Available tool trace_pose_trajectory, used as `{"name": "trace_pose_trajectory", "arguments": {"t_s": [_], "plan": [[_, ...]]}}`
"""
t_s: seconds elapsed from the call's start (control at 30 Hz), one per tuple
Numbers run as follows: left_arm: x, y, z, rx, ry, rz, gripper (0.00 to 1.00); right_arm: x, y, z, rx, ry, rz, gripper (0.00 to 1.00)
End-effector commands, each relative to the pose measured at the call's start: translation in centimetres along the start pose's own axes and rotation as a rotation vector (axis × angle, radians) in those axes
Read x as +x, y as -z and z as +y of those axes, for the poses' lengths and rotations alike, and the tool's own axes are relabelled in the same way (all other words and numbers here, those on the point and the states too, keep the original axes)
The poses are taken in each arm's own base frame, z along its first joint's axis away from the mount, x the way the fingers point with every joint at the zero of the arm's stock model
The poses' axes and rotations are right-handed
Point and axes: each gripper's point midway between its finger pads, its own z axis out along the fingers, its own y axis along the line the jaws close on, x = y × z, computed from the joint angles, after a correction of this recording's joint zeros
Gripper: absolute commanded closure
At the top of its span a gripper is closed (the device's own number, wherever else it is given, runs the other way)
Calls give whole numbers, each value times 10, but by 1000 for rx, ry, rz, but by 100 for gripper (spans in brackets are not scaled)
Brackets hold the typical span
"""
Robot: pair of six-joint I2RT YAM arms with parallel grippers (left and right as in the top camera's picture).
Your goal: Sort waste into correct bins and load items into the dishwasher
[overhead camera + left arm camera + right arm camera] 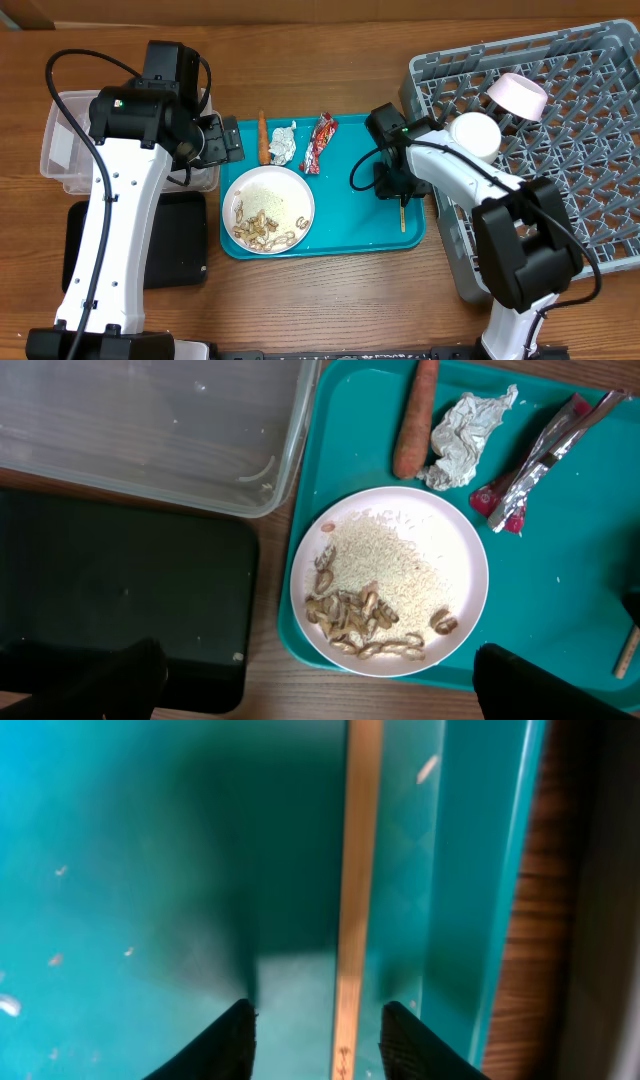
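Filling the right edge of the table (330, 300) up to its far right corner, the grey dish rack (600, 170) holds a tilted bowl (517, 95) and a second bowl (474, 133) on its pegs, so that part of the loading looks done. Mid-table lies the teal tray (350, 215), carrying what remains to be sorted. By the left edge stand the clear tub (65, 150) and, nearer the front, the black tray (120, 590), both apparently without waste. On the teal tray's near left sits the white plate (268, 208) with rice and beige scraps (360, 615); beyond it lie the carrot (263, 137), the foil ball (283, 143) and the red-and-silver wrapper (318, 142), close together. Along the tray's right rim lies a chopstick (357, 870); whether a second one is with it I cannot tell. The right gripper (318, 1030) hangs low over it, fingers parted to either side, grasping nothing, probably lined up to pinch it for the rack. The left gripper (320, 680) is spread wide and empty above the clear tub's right edge, likely waiting its turn.
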Motion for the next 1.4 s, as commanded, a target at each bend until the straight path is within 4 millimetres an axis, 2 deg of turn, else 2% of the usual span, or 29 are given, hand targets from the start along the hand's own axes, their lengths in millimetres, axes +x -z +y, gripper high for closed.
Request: {"name": "trace_pose_trajectory", "arguments": {"t_s": [0.0, 0.03, 0.17, 0.27, 0.4, 0.5, 0.57, 0.63, 0.7, 0.8, 0.87, 0.9, 1.07, 1.2, 1.23, 1.27, 1.37], "plan": [[-4, 0, 3, -11, 19, -10, 0, 3, -8, 5, -28, -32, 32, 92], [-4, 0, 3, -11, 19, -10, 0, 4, -6, 10, -56, -31, 40, 96], [-4, 0, 3, -11, 19, -10, 0, 2, 10, 28, -162, 28, 41, 96], [-4, 0, 3, -11, 19, -10, 0, -7, 38, 32, -197, 58, -5, 96], [-4, 0, 3, -11, 19, -10, 0, -30, 97, 22, -186, 67, -178, 96], [-4, 0, 3, -12, 19, -9, 0, -48, 143, -3, -103, 31, -351, 96], [-4, 0, 3, -11, 19, -10, 0, -60, 172, -35, 10, -27, -478, 96], [-4, 0, 3, -11, 19, -10, 0, -66, 185, -62, 86, -34, -529, 96], [-4, 0, 3, -11, 19, -10, 0, -64, 182, -63, 57, 23, -501, 96], [-4, 0, 3, -11, 19, -10, 0, -59, 175, -50, -41, 53, -456, 96], [-4, 0, 3, -11, 19, -10, 0, -55, 173, -33, -136, 67, -429, 96], [-4, 0, 3, -11, 19, -10, 0, -51, 172, -19, -223, 12, -396, 89], [-4, 0, 3, -12, 19, -9, 0, -34, 158, 32, -390, -69, -276, 76], [-4, 0, 3, -11, 19, -10, 0, -28, 127, 71, -400, -143, -200, 72], [-4, 0, 3, -11, 19, -10, 0, -28, 116, 80, -394, -162, -183, 66], [-4, 0, 3, -12, 19, -9, 0, -27, 106, 88, -385, -182, -168, 66], [-4, 0, 3, -11, 19, -10, 0, -31, 77, 100, -343, -279, -146, 65]]}}
